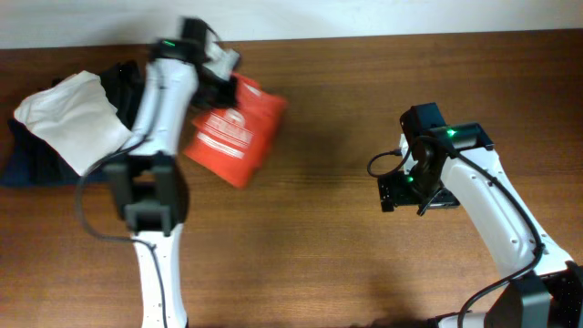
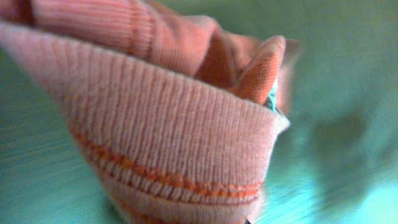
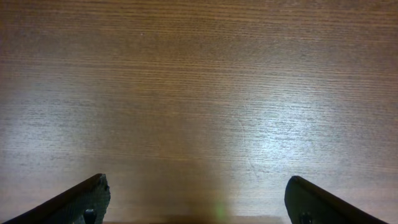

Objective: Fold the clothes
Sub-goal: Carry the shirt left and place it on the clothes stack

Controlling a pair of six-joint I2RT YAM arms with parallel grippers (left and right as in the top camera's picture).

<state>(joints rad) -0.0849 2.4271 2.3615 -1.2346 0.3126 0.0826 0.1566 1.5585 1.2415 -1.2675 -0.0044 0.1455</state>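
Observation:
The orange-red T-shirt (image 1: 233, 130) with white lettering is folded into a compact bundle at the upper middle-left of the table. My left gripper (image 1: 217, 71) is at its far edge and is shut on it. In the left wrist view the shirt's ribbed hem (image 2: 155, 124) fills the frame right at the jaws, which are hidden by cloth. My right gripper (image 1: 412, 189) is open and empty over bare wood at the right; its two fingertips (image 3: 198, 199) show apart with only table between them.
A folded white garment (image 1: 73, 120) lies on dark navy folded garments (image 1: 32, 159) at the left edge, beside my left arm. The wooden table (image 1: 319, 246) spans the view; its far edge meets a white wall.

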